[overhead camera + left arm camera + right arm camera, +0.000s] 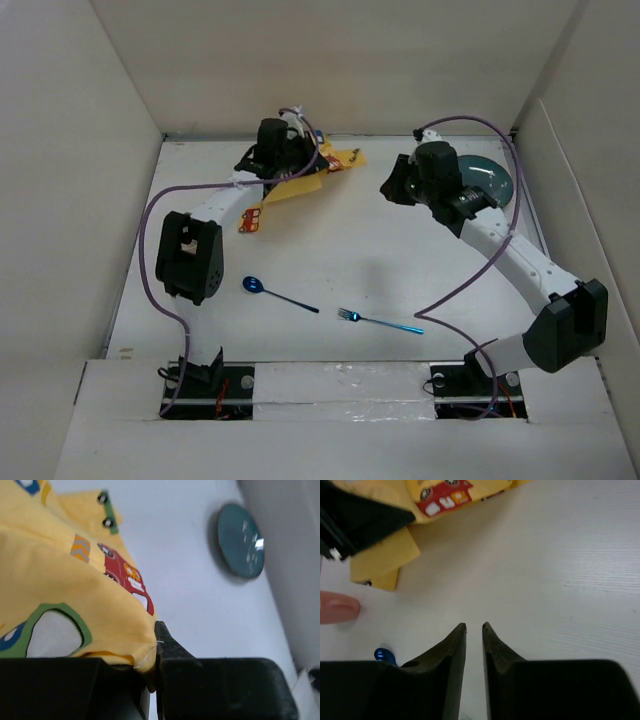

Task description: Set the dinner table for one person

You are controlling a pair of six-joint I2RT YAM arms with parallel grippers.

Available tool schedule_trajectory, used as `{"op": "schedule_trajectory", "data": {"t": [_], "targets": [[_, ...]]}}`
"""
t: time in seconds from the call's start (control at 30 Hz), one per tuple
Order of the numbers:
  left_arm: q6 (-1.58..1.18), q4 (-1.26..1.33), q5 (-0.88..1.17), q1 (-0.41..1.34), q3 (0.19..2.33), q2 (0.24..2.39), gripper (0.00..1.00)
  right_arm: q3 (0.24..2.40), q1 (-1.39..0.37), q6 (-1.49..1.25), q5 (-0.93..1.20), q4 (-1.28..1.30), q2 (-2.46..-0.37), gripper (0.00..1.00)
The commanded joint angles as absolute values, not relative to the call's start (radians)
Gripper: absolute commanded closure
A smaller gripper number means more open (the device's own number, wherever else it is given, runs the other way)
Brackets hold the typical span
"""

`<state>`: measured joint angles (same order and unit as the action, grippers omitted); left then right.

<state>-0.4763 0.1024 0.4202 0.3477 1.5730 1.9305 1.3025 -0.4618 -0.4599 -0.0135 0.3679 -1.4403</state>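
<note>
1. Left gripper (pixel 154 646): pressed together on a fold of the placemat (pixel 70 575). The yellow cloth bunches over one finger.
2. Right gripper (pixel 474 628): fingers almost together with a narrow slit between them and nothing in it. It hangs over bare table (pixel 560 565), just right of the placemat.
3. Table: the white surface under everything, running from the arm bases to the far wall.
4. Farther out, in the overhead view:
   - The placemat hangs crumpled from the left gripper at far centre-left.
   - The plate (pixel 492 180) sits at far right, partly behind the right arm.
   - The spoon (pixel 262 288) and fork (pixel 375 320) lie near centre, apart from each other and well apart from the placemat.
5. Step in hand (judgement): laying out the placemat. It is folded on itself and nothing is set on it.
6. Next move (judgement):
   - The right gripper needs to spread and take a free edge of the cloth.
   - Both arms then draw the cloth flat toward near centre, clear of the spoon and fork.
7. View differences:
   - Left wrist: shows the cloth caught in the pinch, which the gripper body hides from overhead.
   - Right wrist: shows the slit between its fingers, which the overhead view does not resolve. It also shows a blurred pink object (pixel 337 607) at the left edge, not identifiable.
   - Overhead: the only view showing the fork and the whole layout.
</note>
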Motion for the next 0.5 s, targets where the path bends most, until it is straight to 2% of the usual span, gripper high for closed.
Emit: {"op": "schedule_trajectory", "data": {"t": [0.0, 0.07, 0.1, 0.23, 0.37, 0.4, 0.43, 0.47], "targets": [[-0.326, -0.039, 0.477, 0.434, 1.513, 1.882, 1.00, 1.250, -0.430, -0.479, -0.049, 0.301, -1.375, 0.72], [-0.278, -0.104, 0.495, 0.457, 1.502, 1.888, 1.00, 1.208, -0.405, -0.483, -0.057, 0.287, -1.356, 0.64], [-0.256, -0.151, 0.499, 0.468, 1.491, 1.887, 1.00, 1.195, -0.396, -0.483, -0.057, 0.282, -1.355, 0.55], [-0.172, -0.267, 0.489, 0.492, 1.436, 1.888, 1.00, 1.174, -0.356, -0.508, -0.057, 0.302, -1.393, 0.42], [-0.126, -0.348, 0.387, 0.557, 1.362, 1.846, 1.00, 1.173, -0.315, -0.577, -0.094, 0.311, -1.475, 0.38], [-0.123, -0.374, 0.353, 0.567, 1.352, 1.835, 0.90, 1.183, -0.305, -0.590, -0.087, 0.316, -1.529, 0.38], [-0.121, -0.383, 0.309, 0.568, 1.345, 1.824, 0.86, 1.202, -0.305, -0.609, -0.094, 0.319, -1.557, 0.38], [-0.130, -0.408, 0.261, 0.578, 1.336, 1.784, 0.78, 1.227, -0.281, -0.624, -0.097, 0.334, -1.613, 0.38]]}}
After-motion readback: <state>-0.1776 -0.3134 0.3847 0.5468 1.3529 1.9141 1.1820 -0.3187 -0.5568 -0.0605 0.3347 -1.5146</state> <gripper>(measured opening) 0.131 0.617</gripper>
